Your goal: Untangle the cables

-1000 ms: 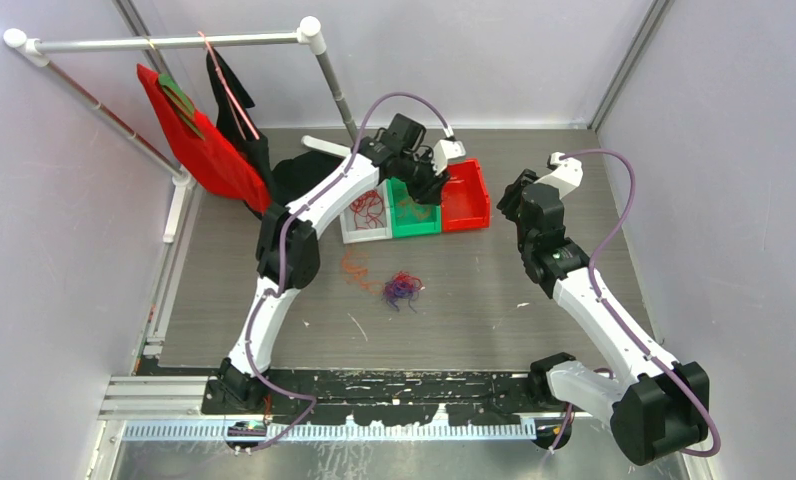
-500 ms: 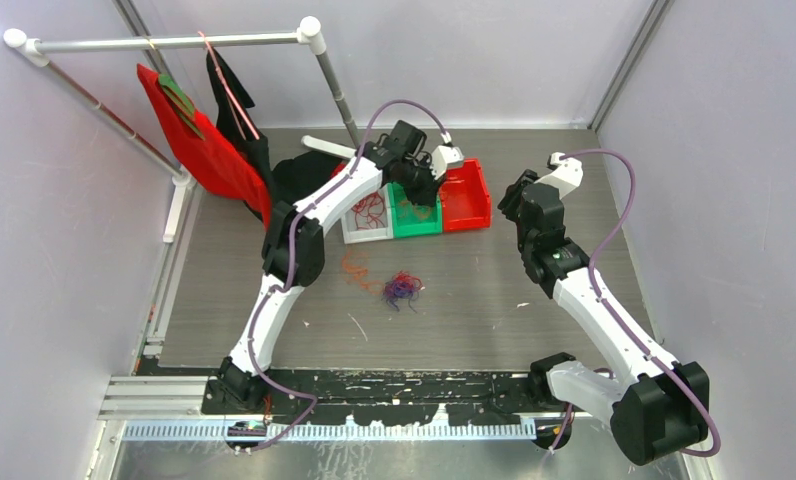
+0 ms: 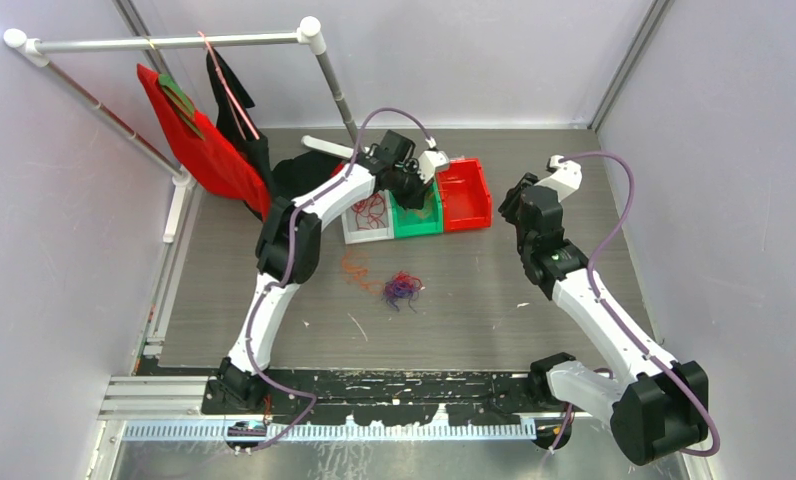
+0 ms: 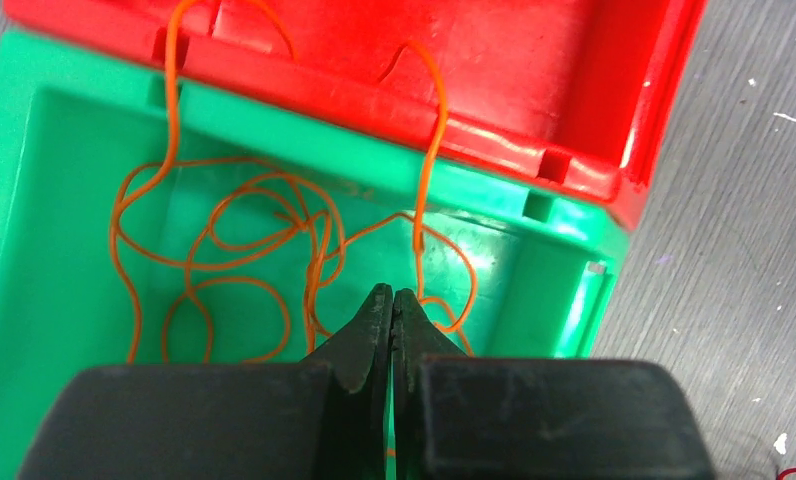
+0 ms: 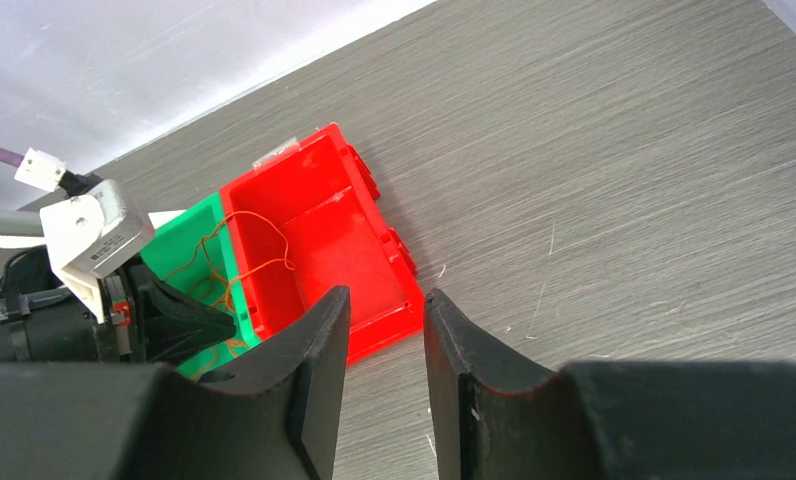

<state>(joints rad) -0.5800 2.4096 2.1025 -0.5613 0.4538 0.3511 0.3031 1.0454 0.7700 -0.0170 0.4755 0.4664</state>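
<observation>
Left pincer (image 4: pixel 392 302) newly closed, orange cable (image 4: pixel 319 245) grip unclear, right pincer (image 5: pixel 385 300) narrowed, apart.

The green bin (image 4: pixel 54 250) is cut off at left and bottom, the red bin (image 4: pixel 494 70) at top. The left gripper (image 4: pixel 392 295) hides part of the orange cable (image 4: pixel 171 110); a pinched strand cannot be confirmed

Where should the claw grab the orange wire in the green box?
Probably from straight above, at the bunch of crossing loops in the orange wire mid-box. The green box has walls blocking the sides, and several strands overlap there.
</observation>
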